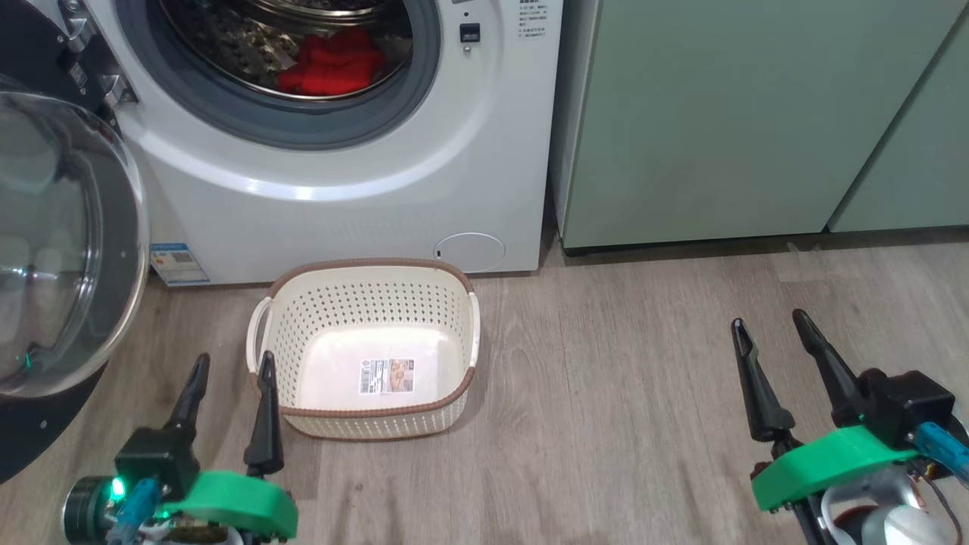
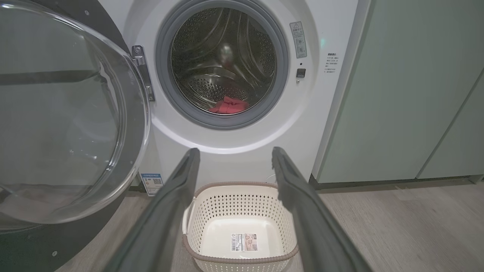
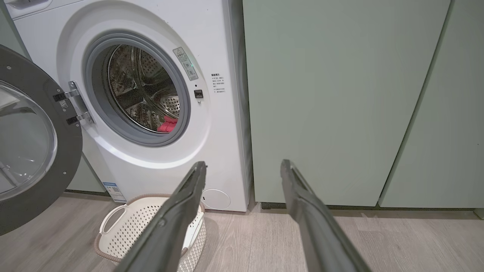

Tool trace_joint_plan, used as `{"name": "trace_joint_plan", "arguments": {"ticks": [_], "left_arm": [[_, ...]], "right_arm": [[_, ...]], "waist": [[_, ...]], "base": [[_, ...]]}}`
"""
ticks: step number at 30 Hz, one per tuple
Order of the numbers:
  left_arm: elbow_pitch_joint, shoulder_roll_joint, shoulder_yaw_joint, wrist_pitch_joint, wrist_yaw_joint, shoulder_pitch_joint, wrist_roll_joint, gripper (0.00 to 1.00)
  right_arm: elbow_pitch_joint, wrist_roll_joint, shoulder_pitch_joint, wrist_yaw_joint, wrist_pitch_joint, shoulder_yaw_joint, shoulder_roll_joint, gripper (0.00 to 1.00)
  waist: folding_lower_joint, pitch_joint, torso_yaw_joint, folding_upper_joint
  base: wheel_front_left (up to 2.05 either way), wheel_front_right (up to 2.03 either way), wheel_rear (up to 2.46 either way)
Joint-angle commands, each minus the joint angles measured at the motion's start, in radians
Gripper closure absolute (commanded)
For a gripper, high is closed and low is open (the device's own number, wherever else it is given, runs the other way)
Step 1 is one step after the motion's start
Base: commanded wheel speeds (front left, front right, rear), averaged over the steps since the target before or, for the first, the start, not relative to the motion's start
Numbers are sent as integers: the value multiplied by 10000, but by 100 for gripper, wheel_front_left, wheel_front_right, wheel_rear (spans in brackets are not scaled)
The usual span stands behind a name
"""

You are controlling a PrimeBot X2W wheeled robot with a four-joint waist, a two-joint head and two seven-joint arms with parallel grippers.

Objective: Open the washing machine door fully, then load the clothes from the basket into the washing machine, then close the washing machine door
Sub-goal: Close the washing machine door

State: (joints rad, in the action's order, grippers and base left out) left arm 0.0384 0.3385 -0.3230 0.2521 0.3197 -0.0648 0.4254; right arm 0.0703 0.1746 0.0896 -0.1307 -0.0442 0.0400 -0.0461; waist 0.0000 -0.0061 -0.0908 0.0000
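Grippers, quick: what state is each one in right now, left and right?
Left gripper: open, holding nothing.
Right gripper: open, holding nothing.

Floor: grey-brown wood-look planks.
Cabinets: pale green flat doors, far right.
Light: soft, even; dark shadow under cabinets.

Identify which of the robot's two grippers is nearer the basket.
The left gripper: one of its fingers stands right beside the basket's near left corner, while the right gripper is far off to the basket's right.
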Motion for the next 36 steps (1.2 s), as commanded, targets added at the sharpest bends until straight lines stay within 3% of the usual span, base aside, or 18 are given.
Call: {"name": "trace_joint_plan", "arguments": {"ticks": [1,15,20,26,36], "left_arm": [[281,109,401,76,-4,418,44,0],[316,72,419,85,24,425,-7,0],[285,18,374,88,-8,514,-36,0],[314,-34,425,91,19,558,-90,0],[507,-84,636,95,126,405,-181,0]], "right_arm": [[314,53,-266,0,-38,-195,-41,0],[318,37,-264,0,-68,-159,-41,0],[364,24,-171,0,-61,-24,-41,0],[468,39,-120,0,-35,-7,-41,0],[592,159,-11,0,-31,-108,-41,0]], "waist": [[0,-4,10,0],[0,23,51,0],[0,3,390,0],[0,-32,1315,0],[0,-129,3607,0]], "base": [[0,0,0],[0,0,0],[0,0,0],[0,0,0],[0,0,0]]}}
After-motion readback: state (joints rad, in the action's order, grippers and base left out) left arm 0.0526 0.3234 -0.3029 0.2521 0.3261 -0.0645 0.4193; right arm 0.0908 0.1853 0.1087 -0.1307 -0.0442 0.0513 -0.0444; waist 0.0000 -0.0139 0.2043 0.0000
